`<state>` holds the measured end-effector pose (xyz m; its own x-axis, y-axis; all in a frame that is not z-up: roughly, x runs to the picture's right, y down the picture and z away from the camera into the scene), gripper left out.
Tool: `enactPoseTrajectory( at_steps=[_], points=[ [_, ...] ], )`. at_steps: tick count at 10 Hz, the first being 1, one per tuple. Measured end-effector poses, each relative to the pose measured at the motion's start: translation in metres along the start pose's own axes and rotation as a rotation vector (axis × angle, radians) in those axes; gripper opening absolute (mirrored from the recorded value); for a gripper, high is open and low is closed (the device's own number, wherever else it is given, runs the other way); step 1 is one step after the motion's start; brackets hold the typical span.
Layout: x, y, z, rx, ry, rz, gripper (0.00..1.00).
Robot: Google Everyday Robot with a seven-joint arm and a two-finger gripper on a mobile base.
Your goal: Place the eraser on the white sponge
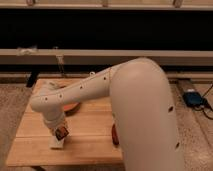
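Note:
My gripper (59,129) hangs at the end of the white arm, over the left front part of the wooden table (30,150). It is shut on the eraser (62,133), a small dark block with an orange-brown face. The eraser is held directly over the white sponge (55,145), a flat pale pad on the table. I cannot tell if the eraser's lower end and the sponge's top touch. The gripper hides part of the sponge.
An orange bowl (71,107) sits behind the gripper, mostly hidden by the arm. A dark reddish-brown oval object (114,135) lies to the right, half covered by the arm. The large white arm (135,110) fills the right side. A blue device (192,97) lies on the floor.

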<state>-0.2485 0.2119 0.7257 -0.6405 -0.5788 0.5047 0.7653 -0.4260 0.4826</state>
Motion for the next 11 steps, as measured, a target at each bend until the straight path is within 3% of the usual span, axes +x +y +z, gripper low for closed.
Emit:
enactPoseTrajectory(
  at_steps=[3, 7, 9, 11],
  points=[
    [0.000, -0.020, 0.014, 0.024, -0.047, -0.073, 0.28],
    [-0.002, -0.017, 0.031, 0.036, -0.104, -0.081, 0.70],
    [-0.002, -0.015, 0.034, 0.035, -0.118, -0.082, 0.80],
    [-0.003, -0.012, 0.035, 0.027, -0.127, -0.080, 0.80]
  ],
)
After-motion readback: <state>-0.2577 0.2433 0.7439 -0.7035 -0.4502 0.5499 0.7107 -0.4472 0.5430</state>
